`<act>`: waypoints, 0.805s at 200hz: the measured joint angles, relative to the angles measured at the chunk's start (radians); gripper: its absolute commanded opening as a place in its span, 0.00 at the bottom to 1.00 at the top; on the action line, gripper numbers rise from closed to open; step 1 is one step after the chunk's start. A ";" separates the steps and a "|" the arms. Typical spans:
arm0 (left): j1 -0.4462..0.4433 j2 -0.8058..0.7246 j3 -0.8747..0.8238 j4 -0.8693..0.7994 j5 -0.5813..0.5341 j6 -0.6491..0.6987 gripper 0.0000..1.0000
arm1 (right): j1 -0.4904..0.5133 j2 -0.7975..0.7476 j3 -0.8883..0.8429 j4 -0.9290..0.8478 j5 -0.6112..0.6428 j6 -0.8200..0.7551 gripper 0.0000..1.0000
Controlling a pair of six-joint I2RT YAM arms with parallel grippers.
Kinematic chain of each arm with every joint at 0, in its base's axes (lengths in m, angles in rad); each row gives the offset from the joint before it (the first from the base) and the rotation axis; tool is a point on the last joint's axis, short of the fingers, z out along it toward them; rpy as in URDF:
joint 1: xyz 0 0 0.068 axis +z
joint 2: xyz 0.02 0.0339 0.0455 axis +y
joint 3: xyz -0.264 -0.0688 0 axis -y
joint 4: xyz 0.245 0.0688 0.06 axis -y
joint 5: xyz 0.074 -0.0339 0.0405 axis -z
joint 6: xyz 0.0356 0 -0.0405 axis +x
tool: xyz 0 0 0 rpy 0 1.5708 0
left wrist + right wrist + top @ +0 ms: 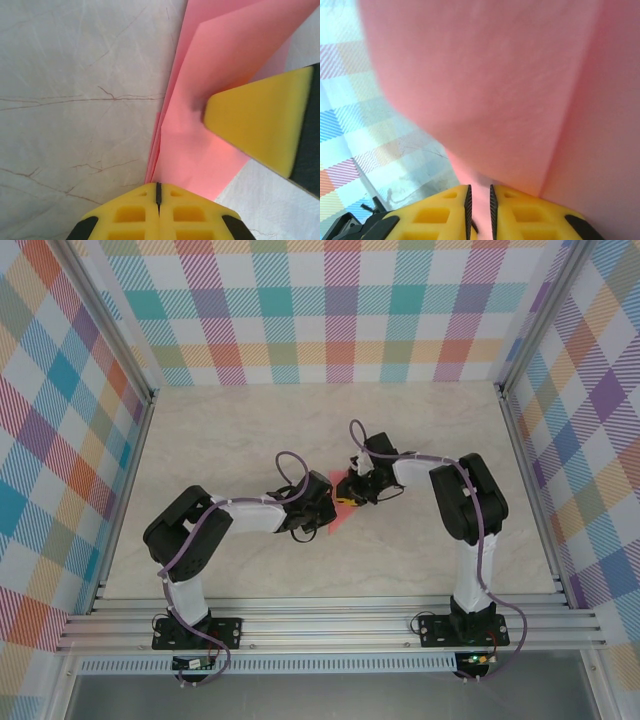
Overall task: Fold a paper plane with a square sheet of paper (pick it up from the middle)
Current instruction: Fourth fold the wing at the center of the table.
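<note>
The pink paper [200,150] is in the middle of the table [75,100], partly folded, and the two arms meet over it. The left gripper [157,186] is squeezed tight and seems to pinch the paper's folded edge near a corner. The right gripper [480,192] has a thin gap between its jaws with pink paper in it, and I cannot tell if it is pinching or letting go. One yellow finger [255,125] of it lies on the top flap. If the right one lets go too early, I think the flap could spring up and the fold would come undone. If the two pull apart, the thin paper could rip or slip out of the tight pinch. The grippers are very close, so they could bump. The checked walls [340,300] stand well away, so only the arms themselves crowd the paper.
</note>
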 measured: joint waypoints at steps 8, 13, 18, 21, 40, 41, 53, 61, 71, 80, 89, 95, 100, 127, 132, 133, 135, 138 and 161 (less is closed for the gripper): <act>-0.001 -0.001 0.000 0.000 -0.004 0.000 0.00 | -0.006 -0.020 0.000 -0.013 0.023 -0.001 0.24; -0.001 -0.001 0.000 -0.001 -0.005 0.000 0.00 | -0.011 -0.031 0.000 -0.018 0.032 -0.003 0.24; -0.002 -0.001 0.000 -0.001 -0.005 0.000 0.00 | -0.017 -0.046 0.000 -0.021 0.042 -0.005 0.23; -0.004 -0.001 0.000 -0.001 -0.005 0.000 0.00 | -0.019 -0.055 0.000 -0.021 0.045 -0.008 0.22; -0.006 -0.001 0.000 -0.003 -0.010 0.000 0.00 | -0.033 -0.104 0.000 -0.019 0.055 -0.021 0.15; -0.006 -0.001 0.001 -0.003 -0.011 0.000 0.00 | -0.034 -0.106 0.000 -0.017 0.054 -0.023 0.14; -0.006 -0.001 0.002 -0.004 -0.012 0.000 0.00 | -0.041 -0.117 -0.001 0.000 0.038 -0.023 0.10; -0.006 -0.001 0.003 -0.007 -0.012 0.001 0.00 | -0.041 -0.117 -0.001 0.013 0.023 -0.023 0.08; -0.006 0.000 0.008 -0.016 -0.013 0.001 0.00 | -0.037 -0.114 -0.003 0.021 0.005 -0.023 0.06; -0.007 0.000 0.011 -0.023 -0.015 0.001 0.00 | -0.031 -0.110 -0.004 0.024 -0.009 -0.023 0.06; -0.007 0.000 0.014 -0.028 -0.016 0.001 0.00 | -0.023 -0.104 -0.004 0.027 -0.023 -0.023 0.05; -0.007 0.000 0.015 -0.030 -0.016 0.001 0.00 | -0.017 -0.097 -0.004 0.029 -0.033 -0.024 0.05; -0.007 0.000 0.015 -0.032 -0.016 0.001 0.00 | -0.012 -0.089 -0.003 0.029 -0.041 -0.024 0.05; -0.007 0.003 0.024 -0.046 -0.019 0.002 0.00 | 0.005 -0.033 0.002 0.029 -0.062 -0.027 0.05; -0.007 0.004 0.026 -0.049 -0.019 0.002 0.00 | 0.007 -0.025 0.002 0.028 -0.064 -0.029 0.05; -0.007 0.004 0.026 -0.049 -0.019 0.002 0.00 | 0.007 -0.024 0.002 0.028 -0.064 -0.029 0.05; -0.007 0.005 0.027 -0.051 -0.019 0.002 0.00 | 0.008 -0.020 0.002 0.028 -0.064 -0.031 0.05; -0.007 0.005 0.029 -0.052 -0.019 0.002 0.00 | 0.010 -0.015 0.002 0.028 -0.064 -0.031 0.04; -0.007 0.007 0.031 -0.056 -0.019 0.003 0.00 | 0.011 0.020 0.009 0.025 -0.061 -0.042 0.04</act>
